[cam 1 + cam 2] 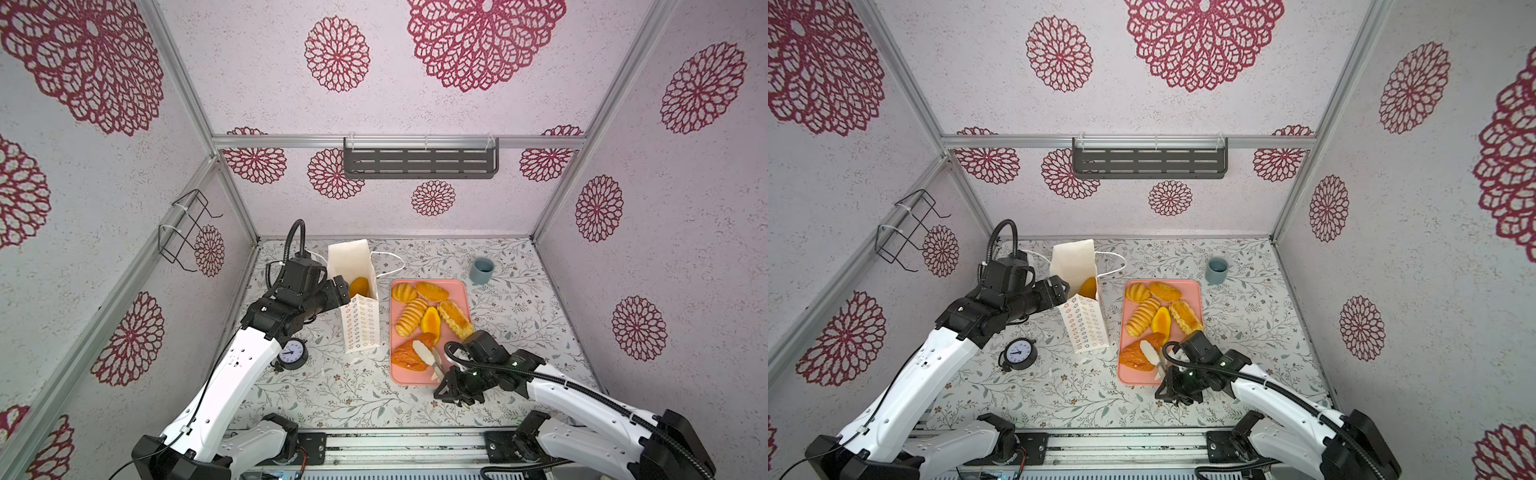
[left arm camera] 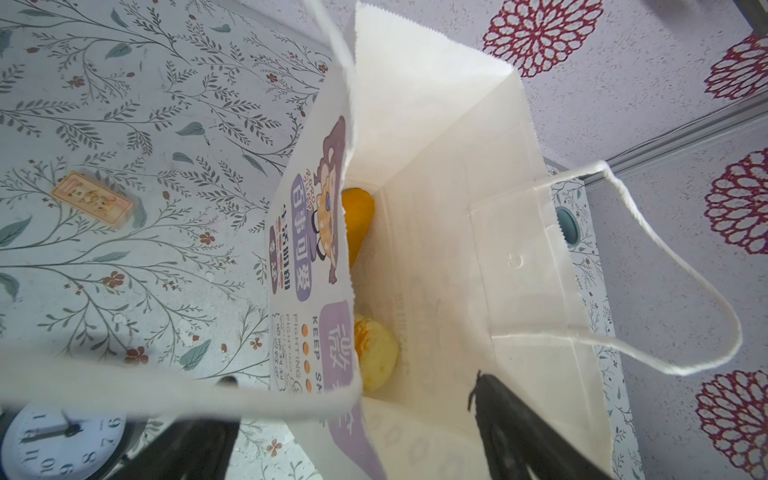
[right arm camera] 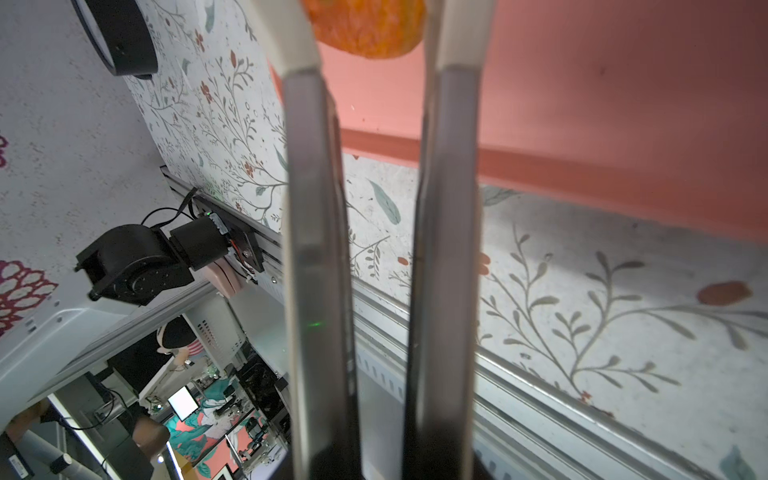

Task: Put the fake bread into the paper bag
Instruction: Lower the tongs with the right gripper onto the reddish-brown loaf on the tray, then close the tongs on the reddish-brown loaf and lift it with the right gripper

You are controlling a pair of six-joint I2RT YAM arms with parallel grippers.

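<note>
Right gripper (image 1: 428,356) fingers clamp tongs around the flaky pastry (image 1: 405,357) at the near end of the pink tray (image 1: 415,377); left gripper (image 1: 344,291) fingers, spread wide, straddle the left wall of the paper bag (image 1: 361,324).

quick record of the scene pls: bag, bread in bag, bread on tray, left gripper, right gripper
bag: paper bag upright, mouth open, beside the pink tray
bread in bag: orange bun and yellow roll visible
bread on tray: six pieces, one gripped
left gripper: open, jaws astride the bag's printed wall
right gripper: closing on tongs around the flaky pastry at the tray's near end
</note>
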